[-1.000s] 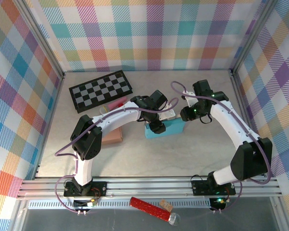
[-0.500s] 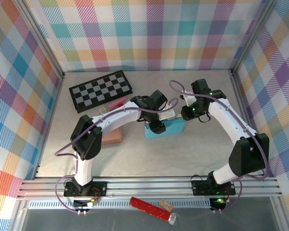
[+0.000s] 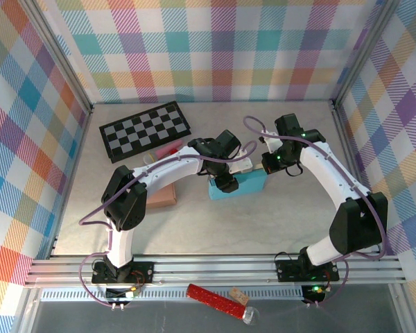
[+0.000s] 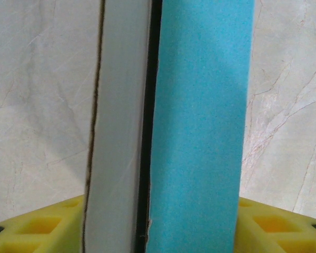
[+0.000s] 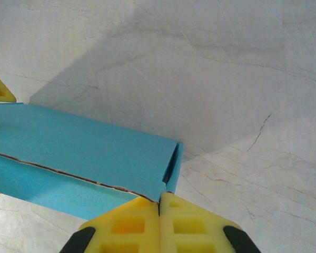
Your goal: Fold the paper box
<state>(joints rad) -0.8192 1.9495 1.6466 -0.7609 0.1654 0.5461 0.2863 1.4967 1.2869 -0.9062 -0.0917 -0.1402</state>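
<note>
The left gripper (image 3: 227, 182) stands half open, clamped across the box (image 4: 200, 105), whose blue wall and white flap run straight out between its jaws. The right gripper (image 5: 159, 204) is closed on the cardboard edge at the box's end corner.

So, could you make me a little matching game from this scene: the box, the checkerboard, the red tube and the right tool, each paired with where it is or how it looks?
Things:
1. box
2. checkerboard
3. red tube
4. right tool

Descriptions:
A. at the back left
B. shut, at the box's corner
C. at the very front, lowest in the top view
D. blue, in the middle

Pairs: 1-D, 2-A, 3-C, 4-B
</note>
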